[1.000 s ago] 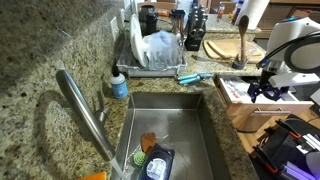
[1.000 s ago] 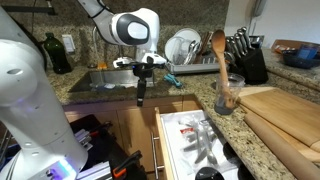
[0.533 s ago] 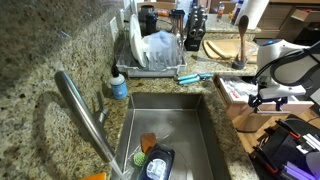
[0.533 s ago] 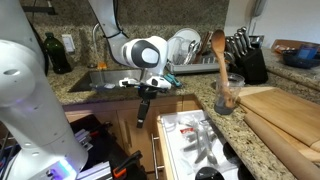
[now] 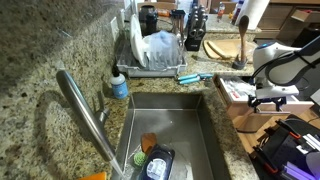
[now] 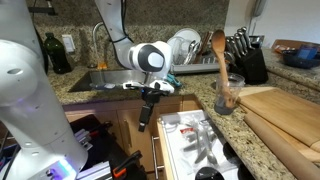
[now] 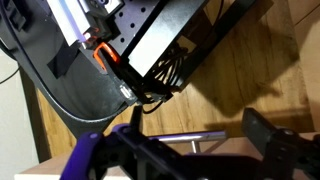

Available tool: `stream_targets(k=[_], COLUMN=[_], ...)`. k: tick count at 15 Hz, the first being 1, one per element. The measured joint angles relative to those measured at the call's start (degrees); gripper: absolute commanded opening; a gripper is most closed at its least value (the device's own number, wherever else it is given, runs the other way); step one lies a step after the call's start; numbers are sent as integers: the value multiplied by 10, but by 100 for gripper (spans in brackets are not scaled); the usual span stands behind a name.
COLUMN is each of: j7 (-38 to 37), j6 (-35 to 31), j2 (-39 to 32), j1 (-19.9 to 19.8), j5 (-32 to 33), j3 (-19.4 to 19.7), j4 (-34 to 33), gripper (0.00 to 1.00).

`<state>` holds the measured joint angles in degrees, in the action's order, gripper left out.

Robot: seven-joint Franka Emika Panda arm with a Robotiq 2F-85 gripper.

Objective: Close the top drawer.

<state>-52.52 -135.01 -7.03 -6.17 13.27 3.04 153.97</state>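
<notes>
The top drawer (image 6: 159,150) stands pulled out under the granite counter, with a tan wood front and a white inside holding silver utensils in clear plastic bags. It also shows in an exterior view (image 5: 222,96) to the right of the sink. My gripper (image 6: 146,120) hangs fingers-down just in front of the drawer front, level with its top edge; it also shows in an exterior view (image 5: 264,102). In the wrist view the gripper (image 7: 195,135) is open, its two dark fingers on either side of the drawer's silver bar handle (image 7: 170,136), not touching it.
A steel sink (image 5: 175,125) with faucet (image 5: 85,112) lies beside the drawer. A dish rack (image 5: 155,50), soap bottle (image 5: 118,86), jar with wooden spoon (image 6: 222,80), knife block (image 6: 247,60) and cutting boards (image 6: 285,115) sit on the counter. Black equipment (image 6: 100,150) stands on the floor.
The arm has lowered and moved closer to the drawer front, bringing the open gripper down to the level of the handle. The drawer has not moved.
</notes>
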Motion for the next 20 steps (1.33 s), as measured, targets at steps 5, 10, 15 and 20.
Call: stream_targets(k=[5,10,15,20], j7=[-21,-107,-256,-425], j6=[3,-126,-229,-235], j2=[-91,-103,-127,-128], j1=[3,54,129,212], j5=[-1,103,344,602], j3=[38,97,214,309], j4=[-57,-57,-87,-135], gripper=[100,100,100,100])
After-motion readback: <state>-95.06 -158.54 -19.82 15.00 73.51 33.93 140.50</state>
